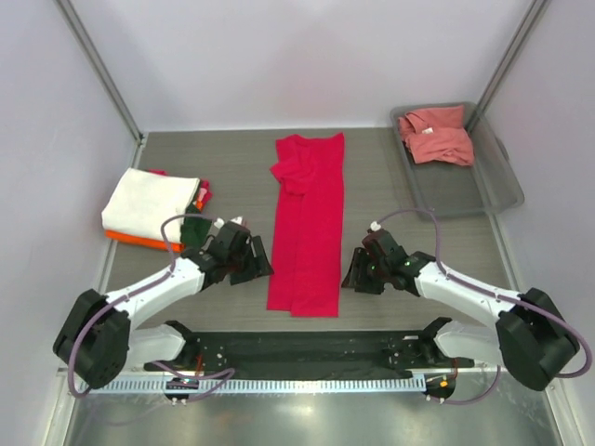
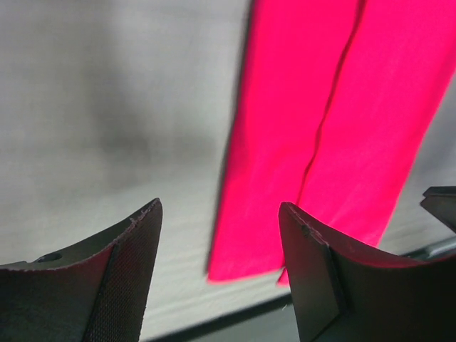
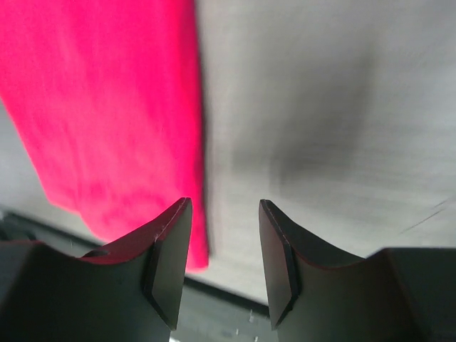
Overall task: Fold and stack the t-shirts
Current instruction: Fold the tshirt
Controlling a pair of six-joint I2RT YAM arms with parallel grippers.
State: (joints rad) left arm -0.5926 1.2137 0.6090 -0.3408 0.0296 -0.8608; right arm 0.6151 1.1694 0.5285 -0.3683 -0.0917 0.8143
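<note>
Grey table [image 1: 232, 167] holds a long-folded crimson t-shirt [image 1: 307, 232].

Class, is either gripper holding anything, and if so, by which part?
Nothing is held. The left gripper and the right gripper stand open, one each side of the crimson shirt, nothing between their jaws.

My table [image 1: 223, 158] is grey with a wood grain, closed in by pale walls [image 1: 307, 56]. A see-through grey tray [image 1: 460, 190] sits at its far right corner, slightly askew. Metal posts [image 1: 102, 70] rise at both back corners. Along the near edge lies a pale ribbed strip [image 1: 307, 384], possibly a cable duct.
</note>
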